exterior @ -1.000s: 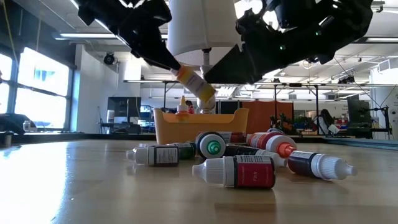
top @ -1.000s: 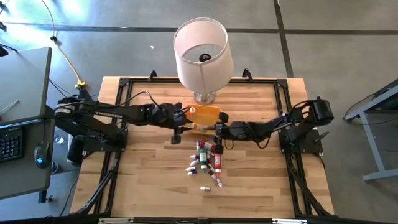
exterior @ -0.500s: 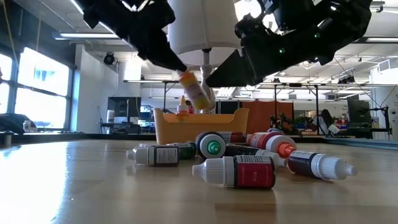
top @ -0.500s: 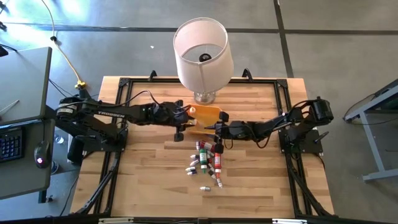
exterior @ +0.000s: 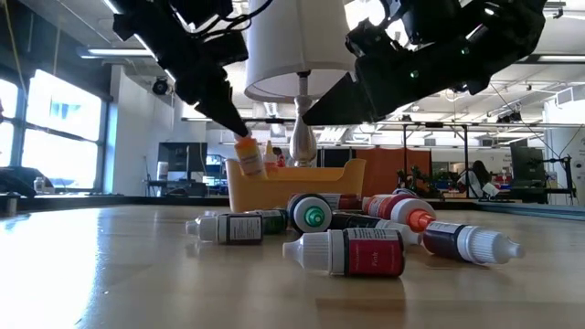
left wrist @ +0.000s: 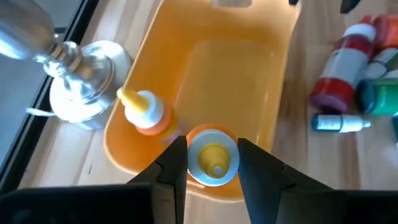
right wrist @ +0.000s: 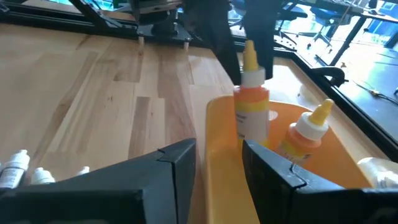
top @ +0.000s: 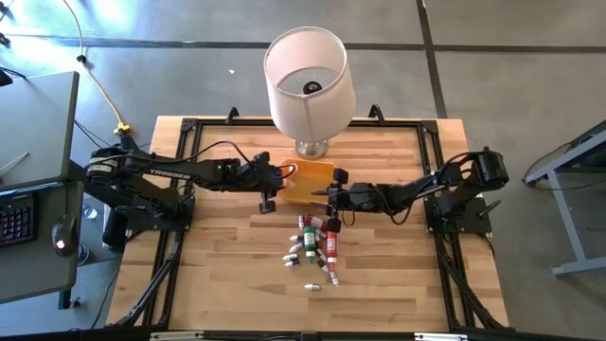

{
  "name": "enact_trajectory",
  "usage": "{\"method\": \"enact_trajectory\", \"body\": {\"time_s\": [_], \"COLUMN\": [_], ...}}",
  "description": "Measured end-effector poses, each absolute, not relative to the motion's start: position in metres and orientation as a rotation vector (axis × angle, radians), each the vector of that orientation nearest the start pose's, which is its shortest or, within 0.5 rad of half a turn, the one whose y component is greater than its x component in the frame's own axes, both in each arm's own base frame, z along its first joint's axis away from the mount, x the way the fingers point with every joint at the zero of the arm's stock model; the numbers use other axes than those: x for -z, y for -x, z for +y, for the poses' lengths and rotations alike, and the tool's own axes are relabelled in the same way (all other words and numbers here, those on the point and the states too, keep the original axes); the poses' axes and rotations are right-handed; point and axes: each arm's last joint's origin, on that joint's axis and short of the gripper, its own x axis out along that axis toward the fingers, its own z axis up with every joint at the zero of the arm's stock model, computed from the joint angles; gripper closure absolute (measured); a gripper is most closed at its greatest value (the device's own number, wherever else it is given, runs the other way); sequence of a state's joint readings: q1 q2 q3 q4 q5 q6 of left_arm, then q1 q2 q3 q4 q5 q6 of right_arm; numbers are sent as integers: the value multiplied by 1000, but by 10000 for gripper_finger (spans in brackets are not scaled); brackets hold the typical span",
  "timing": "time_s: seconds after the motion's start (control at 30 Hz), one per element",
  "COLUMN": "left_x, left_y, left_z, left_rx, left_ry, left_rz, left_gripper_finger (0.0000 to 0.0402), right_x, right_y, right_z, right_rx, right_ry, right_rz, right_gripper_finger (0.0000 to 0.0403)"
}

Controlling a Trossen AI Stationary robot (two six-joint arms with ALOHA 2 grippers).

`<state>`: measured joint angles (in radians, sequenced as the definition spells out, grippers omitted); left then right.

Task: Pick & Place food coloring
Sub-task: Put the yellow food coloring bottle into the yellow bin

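Presently the left gripper (left wrist: pixel 212 163) is holding a yellow-capped food coloring bottle (left wrist: pixel 212 156) upright, its jaws closed narrowly on the bottle's white and orange body, right at the orange tray (top: pixel 310 182) wall that faces the left arm. From the right wrist view the same bottle (right wrist: pixel 251 102) is standing with its pointed yellow cap up, held just at the tray's rim; whether its base is touching the tray floor cannot be told. The right gripper (top: pixel 331 200) is hovering at the opposite side of the tray, nearer the table's right edge, with its jaws standing moderately open and holding nothing; the tray's near wall (right wrist: pixel 221 162) is showing between them.

Inside the tray a second bottle (left wrist: pixel 145 112) with a yellow pointed cap and orange shoulder is standing by the wall nearest the lamp base (left wrist: pixel 87 81). The tray is sitting near the middle of the table (top: pixel 218 275), just in front of the white lampshade (top: pixel 305 71).

A loose heap of bottles (top: pixel 314 246) is lying on their sides on the table, on the side of the tray toward the front edge, with red, green and dark labels and white caps. In the low view a red-labelled one (exterior: pixel 352 252) is lying nearest the camera.
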<state>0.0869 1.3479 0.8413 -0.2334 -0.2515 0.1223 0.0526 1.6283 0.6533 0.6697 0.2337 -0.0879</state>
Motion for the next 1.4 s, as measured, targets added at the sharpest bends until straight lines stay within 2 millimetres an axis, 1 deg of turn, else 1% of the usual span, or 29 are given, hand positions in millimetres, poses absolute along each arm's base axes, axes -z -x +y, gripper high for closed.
{"method": "enact_trajectory", "body": {"time_s": [0.07,0.17,0.33,0.47,0.63,0.77,1.13,1.23,1.4], "left_x": [-230,-230,-224,-222,-216,-212,-210,-210,-209], "left_y": [-273,-273,-270,-273,-282,-290,-294,-295,-295], "left_z": [34,42,62,73,76,77,78,79,79], "left_rx": [-289,-259,-229,-202,-185,-168,-172,-174,-181], "left_ry": [-173,-133,-35,10,20,-19,-30,-32,-35], "left_rz": [764,763,791,819,853,861,842,830,835], "left_gripper_finger": [300,300,300,300,300,300,297,278,232], "right_x": [-169,-169,-169,-169,-168,-167,-162,-161,-161], "right_y": [-314,-314,-314,-314,-314,-313,-311,-311,-311], "right_z": [8,6,6,7,7,7,7,7,7], "right_rx": [172,176,151,137,136,138,149,149,134], "right_ry": [129,128,128,128,128,111,43,42,38], "right_rz": [311,311,311,311,317,328,385,387,387], "right_gripper_finger": [279,279,279,279,279,279,279,279,279]}}
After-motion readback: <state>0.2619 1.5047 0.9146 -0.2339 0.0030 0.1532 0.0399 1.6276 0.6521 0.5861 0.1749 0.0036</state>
